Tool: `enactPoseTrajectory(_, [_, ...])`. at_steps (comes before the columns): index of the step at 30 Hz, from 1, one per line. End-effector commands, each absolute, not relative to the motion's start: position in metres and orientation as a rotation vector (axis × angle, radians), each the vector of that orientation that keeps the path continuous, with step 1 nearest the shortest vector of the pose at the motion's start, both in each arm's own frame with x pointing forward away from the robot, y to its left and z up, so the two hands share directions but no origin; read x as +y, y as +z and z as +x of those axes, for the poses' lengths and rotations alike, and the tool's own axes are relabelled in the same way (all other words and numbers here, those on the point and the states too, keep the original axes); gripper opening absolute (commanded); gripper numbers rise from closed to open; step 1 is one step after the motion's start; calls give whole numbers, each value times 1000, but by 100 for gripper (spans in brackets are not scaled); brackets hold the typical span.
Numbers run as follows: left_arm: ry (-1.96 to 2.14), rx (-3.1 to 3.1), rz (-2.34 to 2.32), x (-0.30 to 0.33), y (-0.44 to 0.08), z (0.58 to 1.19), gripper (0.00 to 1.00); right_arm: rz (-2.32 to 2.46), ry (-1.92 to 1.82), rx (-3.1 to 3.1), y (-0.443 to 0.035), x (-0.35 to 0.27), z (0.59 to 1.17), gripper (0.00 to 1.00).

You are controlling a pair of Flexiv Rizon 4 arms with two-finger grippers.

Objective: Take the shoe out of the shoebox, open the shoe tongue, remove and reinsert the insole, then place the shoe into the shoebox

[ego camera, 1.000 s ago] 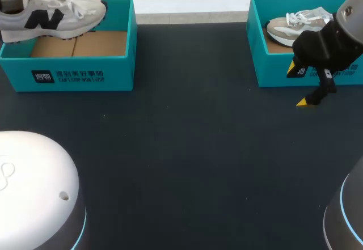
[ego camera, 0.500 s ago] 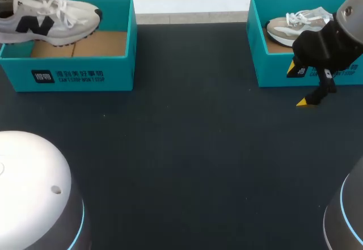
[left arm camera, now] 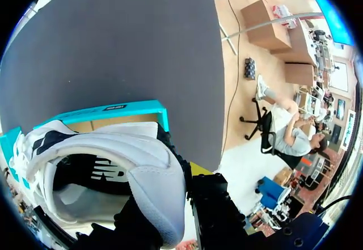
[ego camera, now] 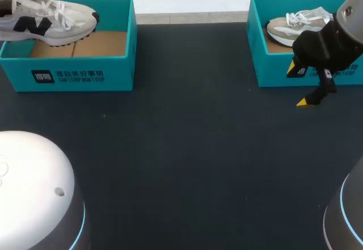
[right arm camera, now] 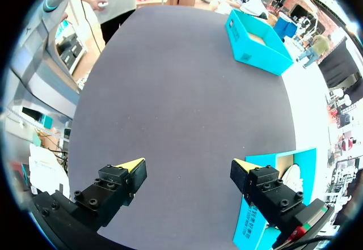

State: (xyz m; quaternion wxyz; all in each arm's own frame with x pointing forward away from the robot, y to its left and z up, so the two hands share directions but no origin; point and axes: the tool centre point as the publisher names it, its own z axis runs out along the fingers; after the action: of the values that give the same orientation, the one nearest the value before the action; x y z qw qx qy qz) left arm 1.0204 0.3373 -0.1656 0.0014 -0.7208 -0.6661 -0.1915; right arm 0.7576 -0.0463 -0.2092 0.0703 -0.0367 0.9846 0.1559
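At the far left corner of the dark table [ego camera: 187, 148] stands the left shoebox [ego camera: 74, 46], teal with a bare cardboard floor. The white sneaker [ego camera: 48, 17] with its black logo hangs over the back of that box, toe pointing right. The left gripper [left arm camera: 167, 196] is clamped on its heel, and one yellow tip shows beside the collar. The middle of the table is plain dark matting. At the right, the right gripper [ego camera: 299, 85] hovers over the mat just in front of the right shoebox [ego camera: 258, 63]. Its fingers are spread wide and hold nothing. A grey sneaker [ego camera: 295, 24] lies inside that box. From the right wrist, the left shoebox [right arm camera: 255, 49] sits far across the table.
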Motion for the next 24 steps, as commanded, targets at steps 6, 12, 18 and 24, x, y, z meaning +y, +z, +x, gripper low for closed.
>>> enactPoseTrajectory(6, [-554, -2083, -2278, 338, -190, 1045, 0, -110, 467, 2961, -210, -46, 757, 100])
enactPoseTrajectory(12, [-529, -2071, -2288, 336, -210, 1056, 0, -110, 467, 2961, -210, -46, 757, 100])
enactPoseTrajectory(18, [-516, -2074, -2293, 334, -227, 1059, 0, -110, 467, 2961, -210, -46, 757, 100])
enactPoseTrajectory(24, [-490, -2085, -2296, 331, -246, 1063, 0, -110, 467, 2961, -210, -46, 757, 100])
